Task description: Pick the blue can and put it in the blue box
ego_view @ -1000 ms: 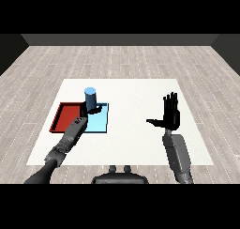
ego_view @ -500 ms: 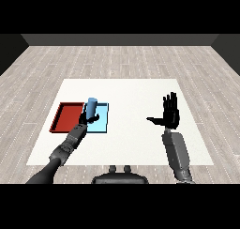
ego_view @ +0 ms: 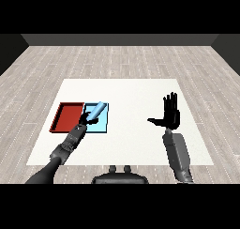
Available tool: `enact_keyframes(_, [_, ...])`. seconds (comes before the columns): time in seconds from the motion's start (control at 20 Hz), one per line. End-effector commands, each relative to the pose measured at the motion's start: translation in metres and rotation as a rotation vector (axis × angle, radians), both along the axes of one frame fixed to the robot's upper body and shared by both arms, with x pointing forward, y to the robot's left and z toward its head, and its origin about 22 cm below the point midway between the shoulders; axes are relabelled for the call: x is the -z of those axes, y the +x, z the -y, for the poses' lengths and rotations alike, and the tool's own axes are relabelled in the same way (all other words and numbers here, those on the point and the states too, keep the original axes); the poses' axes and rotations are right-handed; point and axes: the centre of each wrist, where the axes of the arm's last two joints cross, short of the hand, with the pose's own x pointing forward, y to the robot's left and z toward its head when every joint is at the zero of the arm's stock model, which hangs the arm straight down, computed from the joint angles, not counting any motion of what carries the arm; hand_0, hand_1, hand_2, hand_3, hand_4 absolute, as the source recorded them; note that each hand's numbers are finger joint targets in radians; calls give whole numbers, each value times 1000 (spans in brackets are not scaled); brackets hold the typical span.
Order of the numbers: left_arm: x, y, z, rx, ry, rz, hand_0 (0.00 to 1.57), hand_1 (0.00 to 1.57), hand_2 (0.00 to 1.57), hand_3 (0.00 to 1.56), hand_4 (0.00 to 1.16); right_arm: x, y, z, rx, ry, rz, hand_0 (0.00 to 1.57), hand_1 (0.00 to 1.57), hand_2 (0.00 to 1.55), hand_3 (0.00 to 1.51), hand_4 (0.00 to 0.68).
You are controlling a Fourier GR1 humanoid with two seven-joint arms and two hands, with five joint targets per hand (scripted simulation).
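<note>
Your left hand (ego_view: 84, 122) partly hides the tilted light blue cylindrical can (ego_view: 95, 111) it has let go of in the light blue tray (ego_view: 101, 125); your right hand (ego_view: 170, 114) is spread wide over the white table (ego_view: 131, 96).

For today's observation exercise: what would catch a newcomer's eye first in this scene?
The blue can, tilted in the light blue tray beside the left hand. Beside that tray lies the red tray, and the right hand stands open, fingers up, above the white table.

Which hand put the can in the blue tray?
Left. The left hand has already released the tilted blue can into the blue tray; the right hand is open, far aside.
</note>
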Motion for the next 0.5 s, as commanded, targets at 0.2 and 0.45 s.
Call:
enact_keyframes(0.2, [-4,3,0,-126,94,98,0,0,0,0,0,2,1,-13,-27,23,31,0,0,0,0,0])
enact_keyframes(0.45, [-8,8,14,-166,85,300,0,0,0,0,0,1,-6,5,-10,30,21,0,0,0,0,0])
